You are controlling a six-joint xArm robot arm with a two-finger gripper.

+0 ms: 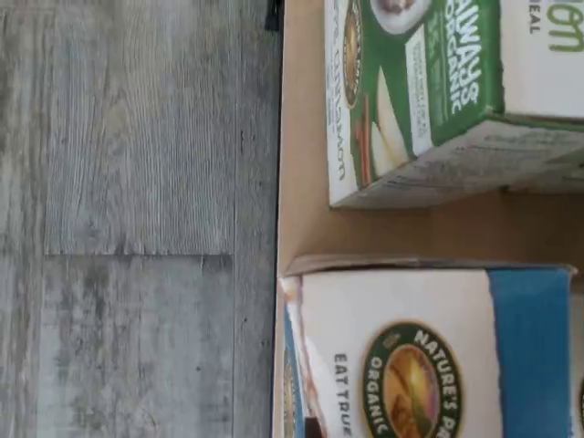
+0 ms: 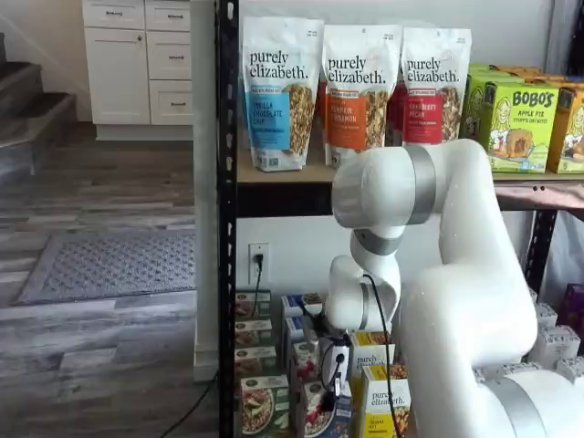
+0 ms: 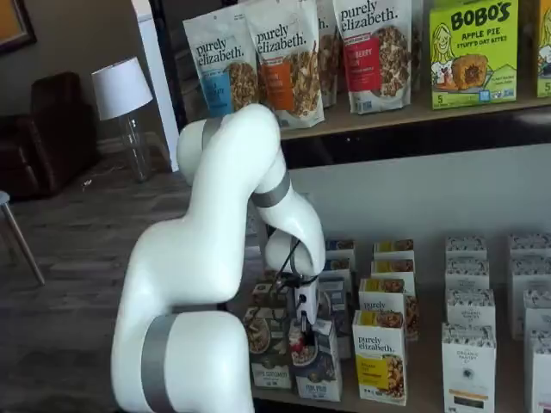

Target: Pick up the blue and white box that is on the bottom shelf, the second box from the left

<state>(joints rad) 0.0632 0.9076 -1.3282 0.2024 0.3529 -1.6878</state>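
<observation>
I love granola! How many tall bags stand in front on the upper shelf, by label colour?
Tall white granola bag, blue label: 1
Tall white granola bag, orange label: 1
Tall white granola bag, red label: 1
Total: 3

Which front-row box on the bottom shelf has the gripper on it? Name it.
The blue and white box, with the bowl of oats and red berries. The gripper comes down onto its top; the green-and-white box and the yellow-and-white box beside it stand untouched.
</observation>
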